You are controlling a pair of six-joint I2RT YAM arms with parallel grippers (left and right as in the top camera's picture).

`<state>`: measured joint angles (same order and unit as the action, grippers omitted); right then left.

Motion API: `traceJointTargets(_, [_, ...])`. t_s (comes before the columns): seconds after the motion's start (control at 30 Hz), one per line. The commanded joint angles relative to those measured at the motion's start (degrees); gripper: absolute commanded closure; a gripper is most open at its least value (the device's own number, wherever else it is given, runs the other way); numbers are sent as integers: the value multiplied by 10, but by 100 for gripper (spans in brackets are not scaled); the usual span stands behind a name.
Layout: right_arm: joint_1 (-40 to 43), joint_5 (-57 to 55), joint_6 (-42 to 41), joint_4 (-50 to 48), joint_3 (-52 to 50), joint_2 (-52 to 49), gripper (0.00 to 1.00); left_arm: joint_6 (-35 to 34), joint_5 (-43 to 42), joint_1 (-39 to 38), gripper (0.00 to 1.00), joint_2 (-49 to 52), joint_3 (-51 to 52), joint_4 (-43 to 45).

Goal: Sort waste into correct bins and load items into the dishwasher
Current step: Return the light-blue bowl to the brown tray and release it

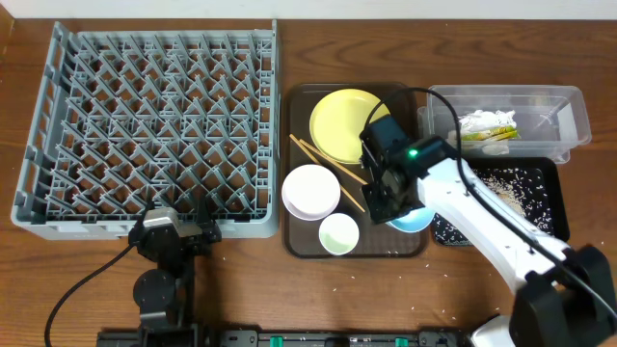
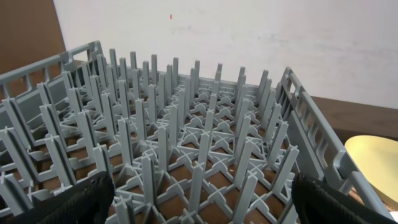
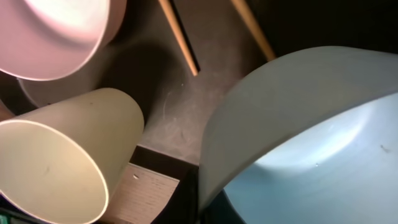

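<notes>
While the right gripper hung over the light blue bowl at the near right corner of the brown serving tray, the bowl's rim and inside filled the right part of its wrist view. The jaws were clamped on that rim. The bowl looked empty, so it was presumably meant for the grey dish rack, far left on the surface.

The yellow plate, white bowl, small white cup and chopsticks lay on the same tray, grouped for loading.

Waste lay sorted: the crumpled napkin and snack wrapper in the clear tub, far right, and the rice grains in the black tray nearer.

The left gripper rested at the rack's near edge, jaws wide apart and holding nothing, clear of the right arm.
</notes>
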<state>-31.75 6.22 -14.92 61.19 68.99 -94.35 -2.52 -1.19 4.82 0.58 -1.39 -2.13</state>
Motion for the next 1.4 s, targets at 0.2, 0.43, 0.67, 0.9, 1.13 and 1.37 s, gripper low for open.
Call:
traceJointTargets(0.2, [-44, 37, -23, 1, -28, -33, 99, 5, 7, 2, 8, -3, 12, -20])
traceJointTargets(0.43, [-47, 37, -44, 0, -56, -33, 99, 5, 7, 2, 8, -3, 12, -20])
traceJointTargets(0.67, [-46, 37, -48, -23, -57, -33, 92, 5, 7, 2, 8, -3, 12, -20])
traceJointTargets(0.9, [-30, 35, -50, -64, -45, -33, 73, 5, 7, 2, 8, -3, 12, -20])
traceJointTargets(1.13, [2, 81, -43, -64, 9, -33, 66, 5, 7, 2, 8, -3, 12, -20])
traceJointTargets(1.37, [-16, 95, -22, -66, 53, -33, 53, 5, 7, 2, 8, -3, 12, -20])
